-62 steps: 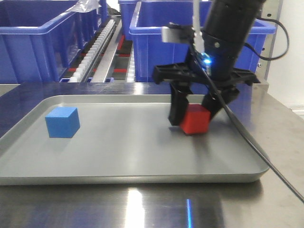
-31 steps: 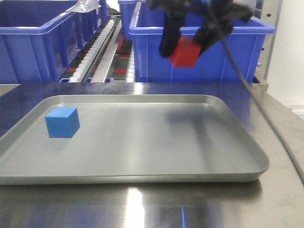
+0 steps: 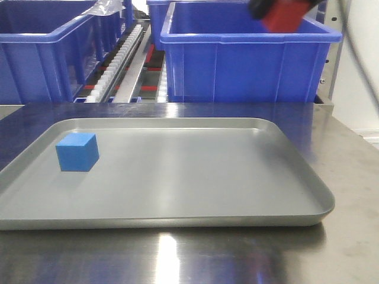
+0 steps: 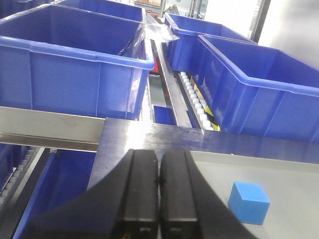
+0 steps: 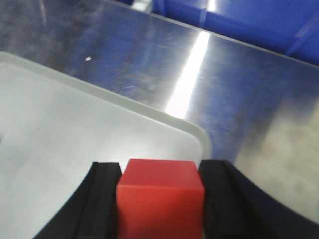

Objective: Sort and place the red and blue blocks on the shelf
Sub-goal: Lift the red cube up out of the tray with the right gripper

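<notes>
The red block (image 3: 285,16) is held high at the top right of the front view, above the right blue bin. My right gripper (image 5: 160,175) is shut on the red block (image 5: 160,196), over the tray's far right corner. The blue block (image 3: 77,152) sits on the left of the grey tray (image 3: 177,222); it also shows in the left wrist view (image 4: 248,201). My left gripper (image 4: 158,164) is shut and empty, left of the blue block. The shelf's white roller tracks (image 3: 118,62) run between the bins.
Large blue bins stand behind the tray: one at left (image 3: 41,53), one at right (image 3: 237,59). More bins (image 4: 75,64) show in the left wrist view. The steel tabletop (image 3: 177,260) surrounds the tray.
My right gripper has lifted the red block off the tray, up and to the right, almost out of the front view. The blue block has not moved.
</notes>
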{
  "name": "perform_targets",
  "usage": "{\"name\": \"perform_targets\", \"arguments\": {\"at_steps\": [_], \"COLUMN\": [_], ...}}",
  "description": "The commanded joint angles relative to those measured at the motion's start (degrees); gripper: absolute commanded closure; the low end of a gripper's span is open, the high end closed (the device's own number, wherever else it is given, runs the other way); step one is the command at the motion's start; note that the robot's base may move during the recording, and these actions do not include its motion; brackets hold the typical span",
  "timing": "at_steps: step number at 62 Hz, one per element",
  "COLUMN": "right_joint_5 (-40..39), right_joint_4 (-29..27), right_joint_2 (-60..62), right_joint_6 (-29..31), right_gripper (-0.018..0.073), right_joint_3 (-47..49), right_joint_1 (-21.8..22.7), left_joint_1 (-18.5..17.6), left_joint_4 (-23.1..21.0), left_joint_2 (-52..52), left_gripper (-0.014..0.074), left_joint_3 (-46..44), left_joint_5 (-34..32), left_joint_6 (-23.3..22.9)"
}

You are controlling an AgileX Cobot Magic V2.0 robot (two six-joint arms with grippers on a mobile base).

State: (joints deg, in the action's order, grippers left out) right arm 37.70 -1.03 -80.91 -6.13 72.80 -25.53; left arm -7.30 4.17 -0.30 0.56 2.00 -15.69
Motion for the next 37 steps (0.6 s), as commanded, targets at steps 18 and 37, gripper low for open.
{"name": "perform_targets", "arguments": {"at_steps": [18,37], "right_joint_5": [-9.13,-12.88], "right_joint_4": [1.03,0.72], "right_joint_2": [20.8,38.2], "right_joint_6": [0.44,0.44], "right_gripper": [0.0501,0.0501], "right_joint_3": [-14.02,-28.83], "right_joint_1": [12.42,23.17], "left_joint_1": [0.08,0.08], "left_joint_4": [-0.38,-0.38], "left_joint_2": [-1.13,-1.13], "left_gripper": [0.0467,0.0467], "left_joint_3": [1.46,1.46], "left_joint_5": [-5.01,-5.01], "left_joint_6": [-0.1,-0.1]}}
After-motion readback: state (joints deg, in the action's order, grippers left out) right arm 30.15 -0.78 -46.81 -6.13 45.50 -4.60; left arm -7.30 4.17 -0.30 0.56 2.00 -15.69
